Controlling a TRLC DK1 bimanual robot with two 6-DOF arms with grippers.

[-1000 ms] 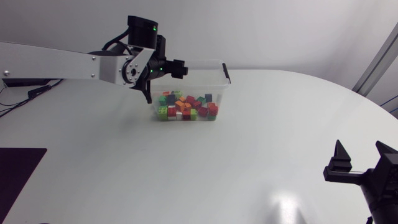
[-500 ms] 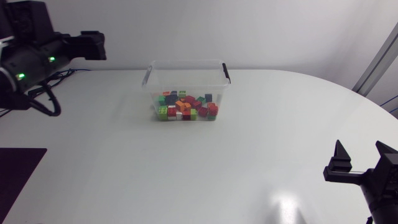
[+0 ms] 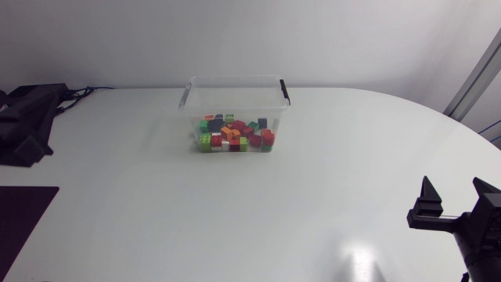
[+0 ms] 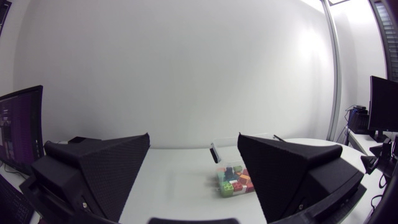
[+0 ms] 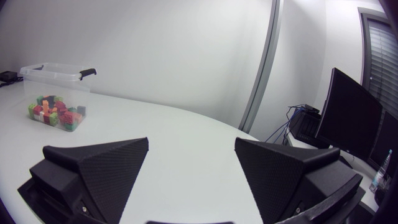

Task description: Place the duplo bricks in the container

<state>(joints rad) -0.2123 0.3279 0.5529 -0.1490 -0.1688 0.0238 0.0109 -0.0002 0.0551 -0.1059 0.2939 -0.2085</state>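
A clear plastic container (image 3: 235, 88) with black handle clips stands at the back middle of the white table, and several coloured duplo bricks (image 3: 235, 135) lie in it. My left gripper (image 3: 31, 121) is at the table's far left edge, well away from the container, open and empty. In the left wrist view the left gripper (image 4: 194, 138) shows spread fingers, with the container (image 4: 225, 151) and bricks (image 4: 236, 182) far ahead. My right gripper (image 3: 452, 200) stands open and empty at the front right. The right wrist view shows the right gripper (image 5: 192, 144) with the container (image 5: 53, 73) far off.
A dark mat (image 3: 22, 215) lies at the table's front left corner. The table's rounded edge (image 3: 470, 133) curves along the right side. No loose bricks show on the white tabletop (image 3: 235, 211).
My left arm has swung from over the container's left rim back to the table's far left edge. The container, the bricks and the right arm have not moved.
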